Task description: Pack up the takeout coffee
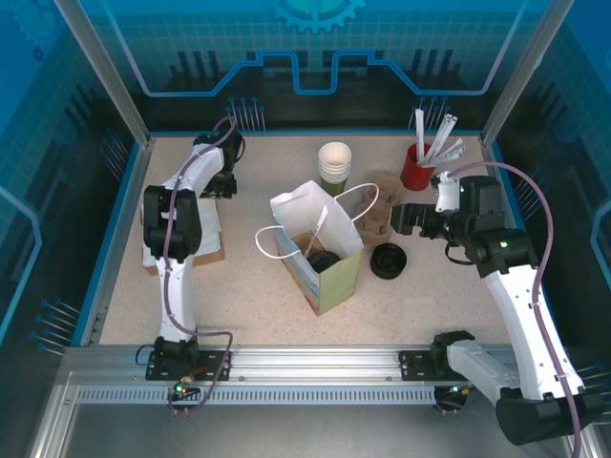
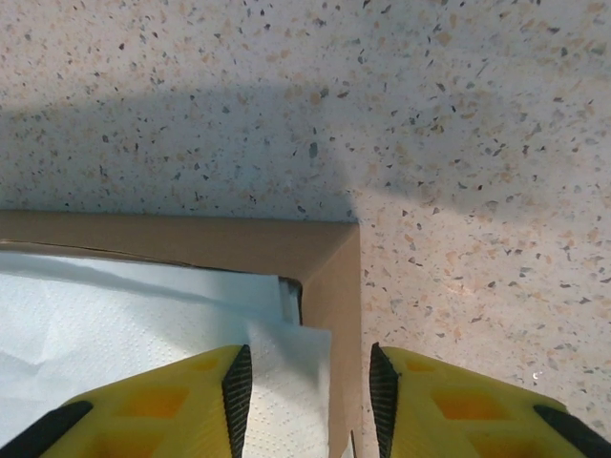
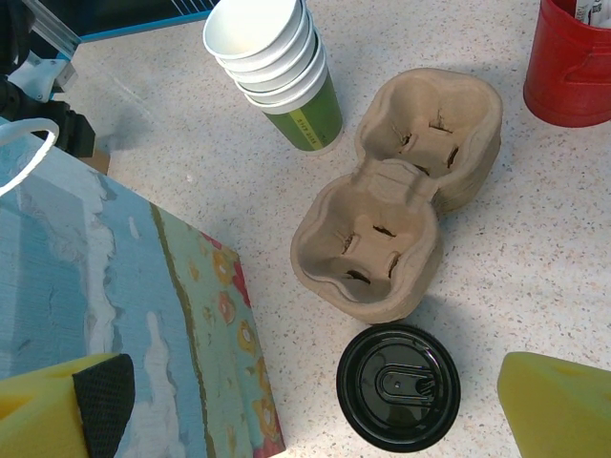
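While the coffee cup (image 1: pixel 323 260) sits inside the paper bag (image 1: pixel 336 281), the right claw (image 3: pixel 310 415) hangs wide open above the black lids (image 3: pixel 398 386). Left claw (image 2: pixel 305 382), half open, straddles the napkin box (image 2: pixel 191 243) corner, far left.

I count one paper bag (image 1: pixel 339 279), one pulp carrier (image 3: pixel 396 224), one red pot (image 3: pixel 573 67). Four nested cups (image 3: pixel 286 86), I think; one napkin box (image 2: pixel 329 253)

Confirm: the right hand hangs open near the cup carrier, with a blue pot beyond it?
No: the pot is red, as the right wrist view shows. The right hand does hang open near the cup carrier.
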You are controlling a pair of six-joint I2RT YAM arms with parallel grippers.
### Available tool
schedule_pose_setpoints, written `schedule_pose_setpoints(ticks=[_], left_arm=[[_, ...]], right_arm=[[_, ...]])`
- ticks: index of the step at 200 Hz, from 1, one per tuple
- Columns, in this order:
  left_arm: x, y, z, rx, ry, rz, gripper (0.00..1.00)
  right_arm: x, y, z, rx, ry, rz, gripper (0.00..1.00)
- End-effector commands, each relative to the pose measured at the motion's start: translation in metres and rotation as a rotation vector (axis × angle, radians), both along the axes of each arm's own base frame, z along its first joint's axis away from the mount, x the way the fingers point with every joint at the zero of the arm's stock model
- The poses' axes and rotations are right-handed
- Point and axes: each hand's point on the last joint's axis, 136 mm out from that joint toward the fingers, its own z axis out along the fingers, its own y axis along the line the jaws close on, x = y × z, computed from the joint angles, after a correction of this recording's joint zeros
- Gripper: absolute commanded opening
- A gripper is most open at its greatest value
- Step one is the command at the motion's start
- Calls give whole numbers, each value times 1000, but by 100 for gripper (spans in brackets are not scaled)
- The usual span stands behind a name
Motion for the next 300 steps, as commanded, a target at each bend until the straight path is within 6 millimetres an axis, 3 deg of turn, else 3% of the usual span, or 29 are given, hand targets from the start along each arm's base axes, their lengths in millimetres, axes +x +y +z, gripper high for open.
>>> schedule_pose_setpoints(ticks=[1, 53, 86, 223, 300], left_arm=[[-5, -2, -4, 15, 34, 0, 38], [-4, -3, 2, 9, 21, -5, 26], [-3, -4, 11, 9, 4, -13, 25], [-4, -8, 38, -11, -47, -25, 34], [-7, -7, 20, -4, -1, -30, 32]], right_arm=[[2, -2, 1, 2, -14, 2, 100], [2, -2, 0, 6, -8, 4, 100], [1, -1, -2, 9, -4, 5, 100], [1, 0, -8, 19, 18, 8, 100], [0, 1, -8, 18, 20, 9, 100]])
